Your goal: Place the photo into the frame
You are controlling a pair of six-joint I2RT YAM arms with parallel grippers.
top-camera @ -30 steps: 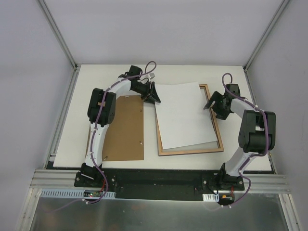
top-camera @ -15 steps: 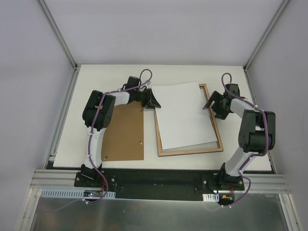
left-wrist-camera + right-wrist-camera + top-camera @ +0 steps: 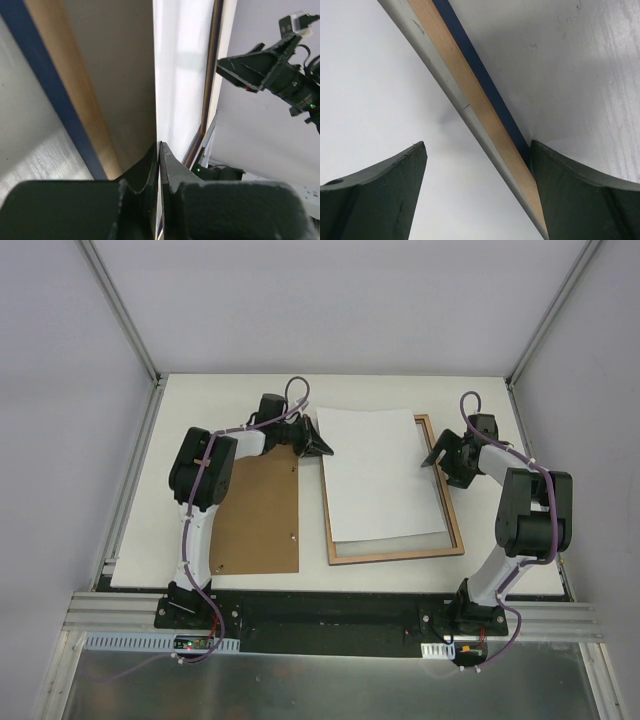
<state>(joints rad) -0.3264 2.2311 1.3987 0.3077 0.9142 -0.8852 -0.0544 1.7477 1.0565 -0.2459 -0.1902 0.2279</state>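
The frame [image 3: 456,518] lies back up on the table, its wood side showing, and its navy edge shows in the right wrist view [image 3: 485,82]. The photo [image 3: 380,475] lies face down over it, white side up, its left part overhanging the frame's left bar. My left gripper [image 3: 318,441] is shut on the photo's upper left edge; the sheet [image 3: 182,75] runs edge-on between the closed jaws. My right gripper [image 3: 438,457] is open and straddles the frame's right bar [image 3: 470,97], with the photo's white back [image 3: 380,90] under its left finger.
The plain brown backing board [image 3: 258,515] lies flat to the left of the frame, under my left arm. The white table top [image 3: 220,390] ends at grey walls on the left, back and right. The black mounting rail [image 3: 330,615] runs along the near edge.
My left gripper has closed and turned, and the sheet has turned squarer to the frame. The right gripper has stayed in place.
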